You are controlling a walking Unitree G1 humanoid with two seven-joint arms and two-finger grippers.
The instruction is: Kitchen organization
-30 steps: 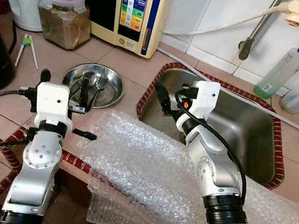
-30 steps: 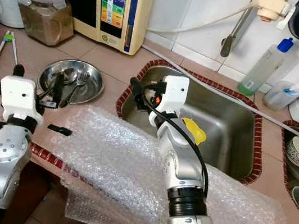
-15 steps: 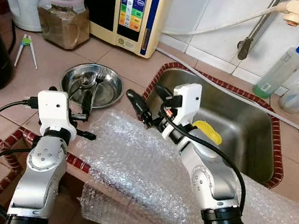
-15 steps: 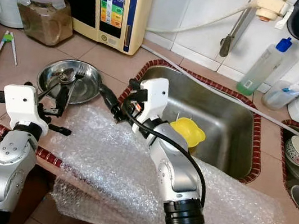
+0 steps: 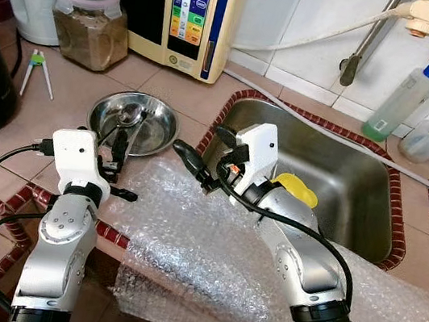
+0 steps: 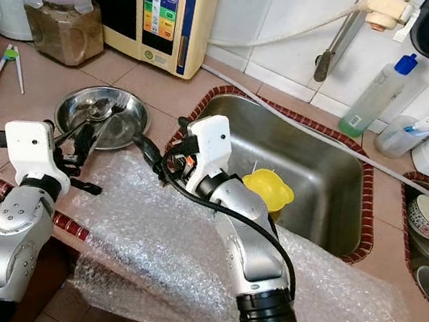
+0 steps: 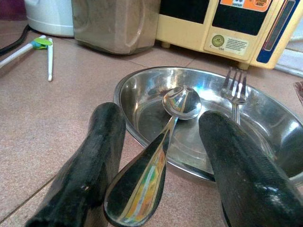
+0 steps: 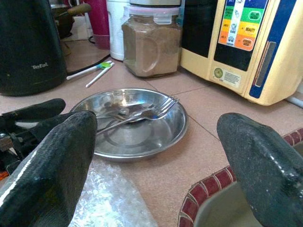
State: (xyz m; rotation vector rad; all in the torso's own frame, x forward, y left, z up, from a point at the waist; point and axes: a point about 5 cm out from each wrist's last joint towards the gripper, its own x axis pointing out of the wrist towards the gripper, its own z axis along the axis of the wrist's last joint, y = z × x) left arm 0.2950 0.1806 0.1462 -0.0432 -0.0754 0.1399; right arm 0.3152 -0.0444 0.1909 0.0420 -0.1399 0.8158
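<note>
Tiled counter [image 5: 170, 80] (bubble wrap [image 5: 208, 250] draped), both grippers' fingers spread, grasping nothing.

We see tiled worktop [image 5: 182, 82] w/ steel dish [image 5: 134, 120], bubble wrap [image 5: 208, 250], spice jar [image 5: 91, 27], water unit [image 5: 193, 11], tongs [image 5: 40, 68].

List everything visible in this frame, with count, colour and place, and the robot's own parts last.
Steel dish: one, silver, on the counter left of the sink.
Spoon: one, silver, in the dish, its handle over the rim.
Fork: one, silver, in the dish.
Bubble wrap: one clear sheet, over the counter's front edge.
Sink: one, steel.
Yellow cup: one, in the sink.
Jar: one, brown contents, at the back left.
Water purifier: one, cream.
Bottle: one, greenish, blue cap.
Left gripper: open, around the spoon's handle.
Right gripper: open, near the dish.
</note>
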